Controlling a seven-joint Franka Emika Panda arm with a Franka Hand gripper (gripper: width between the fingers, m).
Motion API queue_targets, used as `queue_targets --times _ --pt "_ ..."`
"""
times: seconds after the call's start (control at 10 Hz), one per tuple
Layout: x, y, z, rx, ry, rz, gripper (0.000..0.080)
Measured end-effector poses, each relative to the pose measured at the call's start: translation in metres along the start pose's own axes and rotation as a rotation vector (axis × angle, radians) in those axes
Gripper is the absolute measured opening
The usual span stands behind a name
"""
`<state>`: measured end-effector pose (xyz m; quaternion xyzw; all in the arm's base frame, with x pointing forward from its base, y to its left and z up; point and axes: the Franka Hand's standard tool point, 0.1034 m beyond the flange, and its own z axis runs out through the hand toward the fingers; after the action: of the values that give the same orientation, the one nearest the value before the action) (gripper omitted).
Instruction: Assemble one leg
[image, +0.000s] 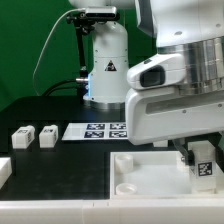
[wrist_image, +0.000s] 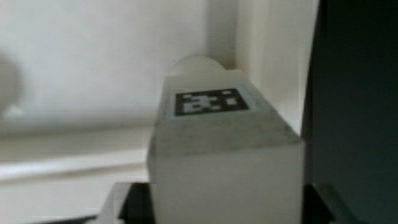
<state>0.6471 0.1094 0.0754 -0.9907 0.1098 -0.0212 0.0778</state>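
My gripper is shut on one leg, a small white block with a black-and-white tag. It holds the leg over the corner of the large white tray on the exterior view's right. In the wrist view the leg fills the middle between the dark fingers, its tag facing the camera. Its far rounded end lies against the tray's white wall. Whether the leg touches the tray cannot be told. Two more legs lie on the black table at the exterior view's left.
The marker board lies flat behind the tray. The arm's white base stands at the back. Another white piece shows at the exterior view's left edge, cut off.
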Motion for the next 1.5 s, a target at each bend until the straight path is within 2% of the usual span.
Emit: queue_targets --times 0.2,0.4,0.6,0.7,0.8,1.0,1.1,1.2,1.3,1.5 --pt "0.000 0.003 0.000 -0.008 -0.003 0.341 0.0292" --pt "-0.003 0.007 0.001 0.000 -0.034 0.769 0.0292" --pt "-0.006 0.006 0.002 0.001 -0.070 1.040 0.0294" --pt "-0.009 0.000 0.001 -0.006 -0.075 1.274 0.0294" --pt "-0.009 -0.003 0.001 -0.010 -0.069 1.390 0.0294" --pt "-0.009 -0.001 0.002 -0.008 -0.071 1.354 0.0300" --pt "-0.009 -0.002 0.002 -0.007 -0.072 1.341 0.0503" --pt "-0.010 -0.001 0.003 -0.020 -0.061 1.103 0.0503" --pt "-0.013 -0.004 0.003 -0.039 -0.050 0.917 0.0618" --pt "-0.015 -0.005 0.005 -0.035 -0.046 0.668 0.0640"
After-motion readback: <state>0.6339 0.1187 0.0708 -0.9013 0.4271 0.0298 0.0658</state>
